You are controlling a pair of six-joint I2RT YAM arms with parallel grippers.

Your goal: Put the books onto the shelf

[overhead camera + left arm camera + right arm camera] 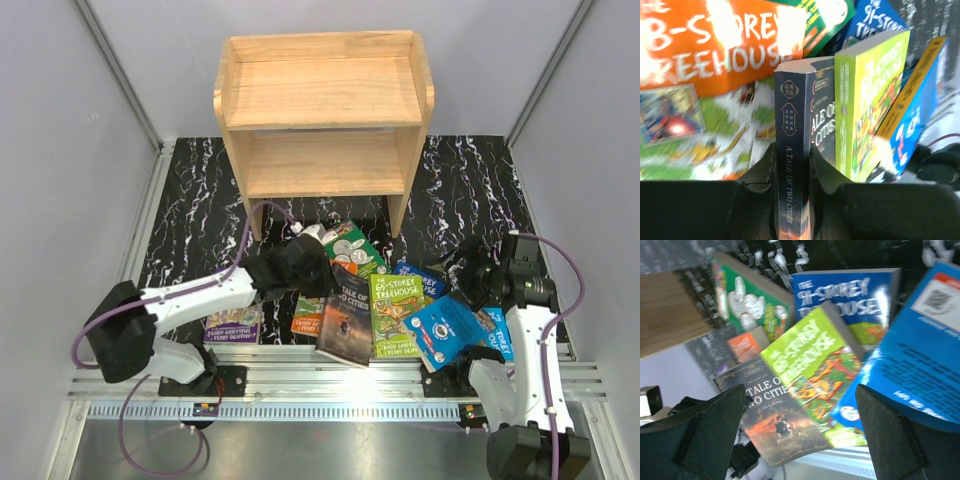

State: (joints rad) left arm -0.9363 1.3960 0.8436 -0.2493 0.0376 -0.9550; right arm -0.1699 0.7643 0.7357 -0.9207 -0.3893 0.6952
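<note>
The books lie in a loose heap on the marbled black mat in front of the shelf [325,110], an empty two-tier light wood unit. My left gripper [792,167] is shut on the spine of the dark "Tale of Two Cities" book [792,125]; in the top view that gripper [312,268] sits at the book's [345,318] far left edge. Beside it lie a lime green Treehouse book [395,312], a bright blue book [445,330], a green coin-cover book [355,245] and an orange book [308,318]. My right gripper [800,432] hangs open above the heap, holding nothing.
A purple book [232,325] lies at the left near the mat's front edge. A blue Treehouse book [840,300] lies under the lime one. A metal rail [330,385] runs along the near edge, and grey walls enclose both sides.
</note>
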